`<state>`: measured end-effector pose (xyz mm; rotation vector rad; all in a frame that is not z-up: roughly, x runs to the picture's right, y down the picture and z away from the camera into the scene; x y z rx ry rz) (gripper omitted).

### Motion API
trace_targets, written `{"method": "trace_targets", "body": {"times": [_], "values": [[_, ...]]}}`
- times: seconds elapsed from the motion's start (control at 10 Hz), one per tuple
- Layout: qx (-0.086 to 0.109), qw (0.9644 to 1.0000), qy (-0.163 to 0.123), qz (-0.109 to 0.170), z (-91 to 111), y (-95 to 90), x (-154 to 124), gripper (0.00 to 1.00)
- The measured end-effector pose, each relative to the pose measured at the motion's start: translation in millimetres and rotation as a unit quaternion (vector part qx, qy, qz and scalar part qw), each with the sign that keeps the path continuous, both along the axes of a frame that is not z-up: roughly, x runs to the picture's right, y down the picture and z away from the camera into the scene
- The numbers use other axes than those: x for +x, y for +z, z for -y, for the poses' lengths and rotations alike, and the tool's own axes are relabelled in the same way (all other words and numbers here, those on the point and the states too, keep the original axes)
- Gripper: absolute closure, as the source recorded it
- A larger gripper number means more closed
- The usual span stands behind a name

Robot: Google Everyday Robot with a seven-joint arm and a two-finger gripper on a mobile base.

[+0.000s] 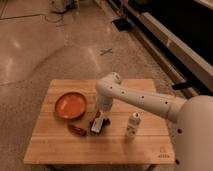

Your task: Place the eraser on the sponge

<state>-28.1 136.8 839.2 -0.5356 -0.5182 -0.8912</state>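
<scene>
The eraser [97,125], a small dark block with a white face, sits at the middle of the wooden table [55,147]. My gripper [100,117] points straight down right over it, at the end of the white arm that comes in from the right. A sliver of blue at the block's right edge looks like the sponge [104,127]; the eraser and the gripper hide most of it. I cannot tell whether the eraser rests on the sponge or is held just above it.
A round orange plate [70,105] lies left of the gripper. A dark red-brown oblong thing [77,130] lies in front of the plate. A small white bottle [132,124] stands to the right, close to the arm.
</scene>
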Motion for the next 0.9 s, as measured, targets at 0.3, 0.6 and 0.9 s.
{"method": "trace_targets", "body": {"times": [0.3,0.6,0.9], "values": [[0.008,0.9999,-0.011,-0.001,14.3,-6.9,15.2,0.2],[0.02,0.9996,-0.02,-0.006,36.1,-15.5,40.2,0.2],[0.02,0.9996,-0.021,-0.005,36.5,-15.7,39.2,0.2]]}}
